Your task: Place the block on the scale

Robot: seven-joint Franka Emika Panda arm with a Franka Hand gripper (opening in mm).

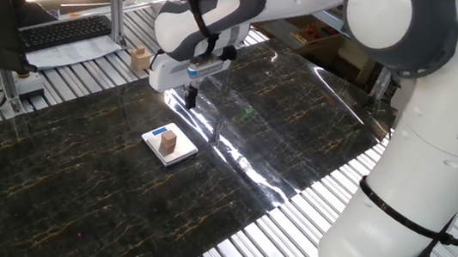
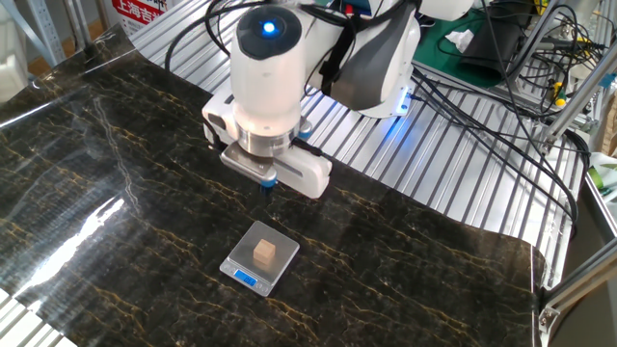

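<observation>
The block [image 1: 170, 140] is a tiny brown wooden cube. It rests on the middle of the scale [image 1: 183, 152], a small flat silver-white square with a blue display strip at one edge. Both also show in the other fixed view, the block [image 2: 263, 253] on the scale [image 2: 278, 260]. My gripper [image 1: 190, 96] hangs above the mat, behind and to the right of the scale, clear of the block. It holds nothing and its fingers are fully closed. In the other fixed view the gripper [image 2: 268, 185] is above the scale's far edge.
A paler, larger tan wooden block [image 1: 140, 59] sits on the slatted metal table behind the dark marbled mat [image 1: 63, 191]. A keyboard [image 1: 65, 30] lies at the back left. Cables [image 2: 482, 125] run over the table's far right.
</observation>
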